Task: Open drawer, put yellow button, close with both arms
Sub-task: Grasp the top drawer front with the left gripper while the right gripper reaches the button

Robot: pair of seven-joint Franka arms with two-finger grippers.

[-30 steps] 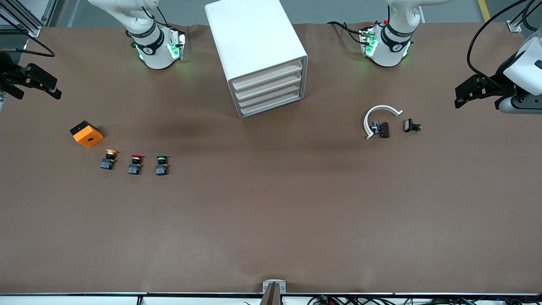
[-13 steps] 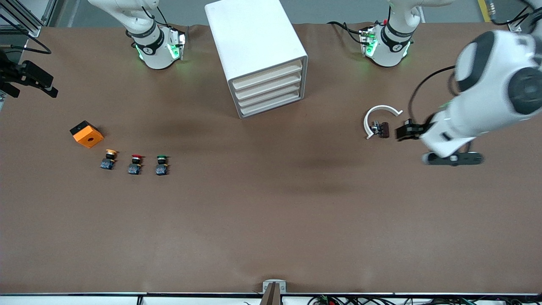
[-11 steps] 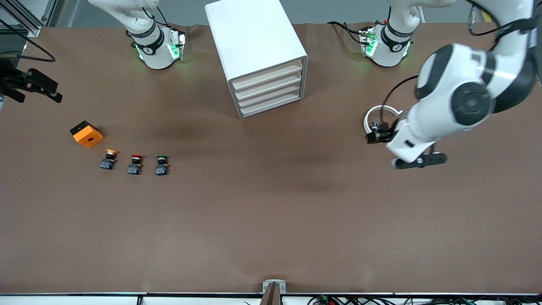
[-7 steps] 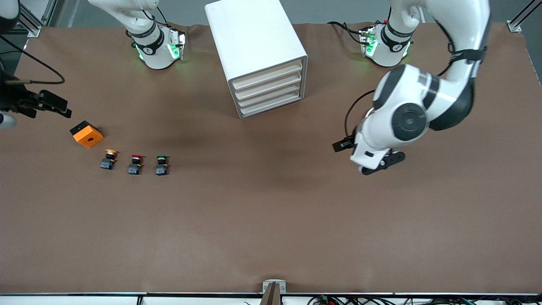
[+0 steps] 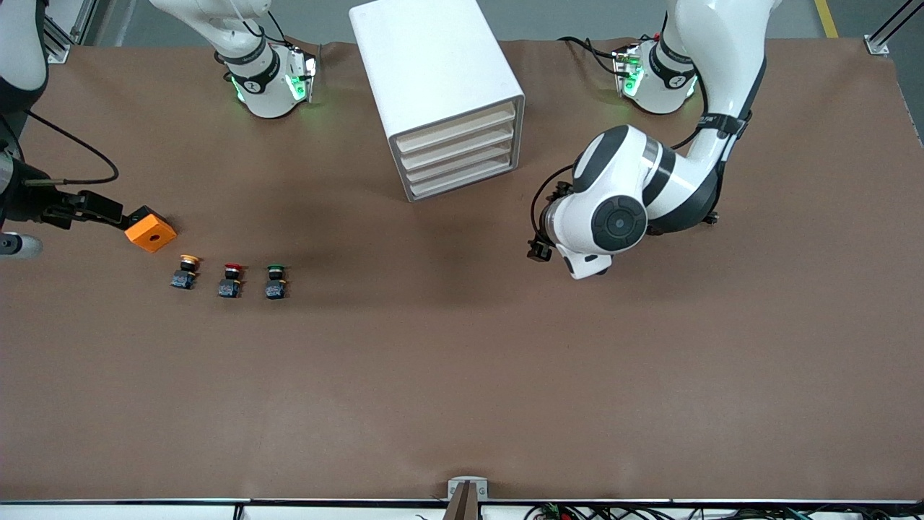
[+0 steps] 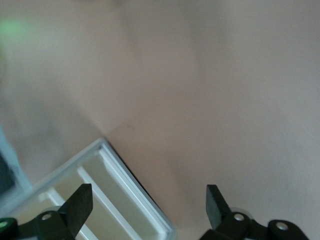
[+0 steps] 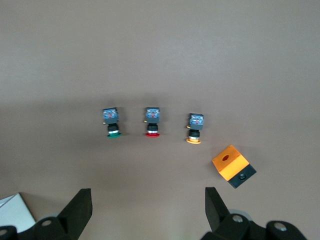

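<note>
Brown matting covered the worktop (image 5: 462,375). On it stood a white box-shaped cabinet (image 5: 433,79) with four cream trays stacked in its face; the drawer (image 5: 456,127), the uppermost of them, sat flush and shut. No brand, label or readable writing showed on the cabinet or on the small parts.

Toward the right arm's end of the worktop three push buttons stood in a row, well apart from the cabinet and nearer to the front camera than it. The yellow button (image 5: 186,270) came first, just beside an orange block (image 5: 150,229) with a round hole in its top; then the red-capped button (image 5: 230,279) and the green-capped button (image 5: 274,280). In the right wrist view the same row appeared with the yellow button (image 7: 195,128) nearest the orange block (image 7: 233,166).

The right gripper (image 5: 90,208) hung over the worktop just beside the orange block, its jaws spread wide and holding nothing; the right wrist view showed its fingers (image 7: 80,207) parted above bare matting.

The left gripper (image 5: 540,249) hovered over the worktop in front of the cabinet, toward the left arm's end. The left wrist view showed its fingers (image 6: 80,206) released and empty, with a corner of the cabinet beneath them.
</note>
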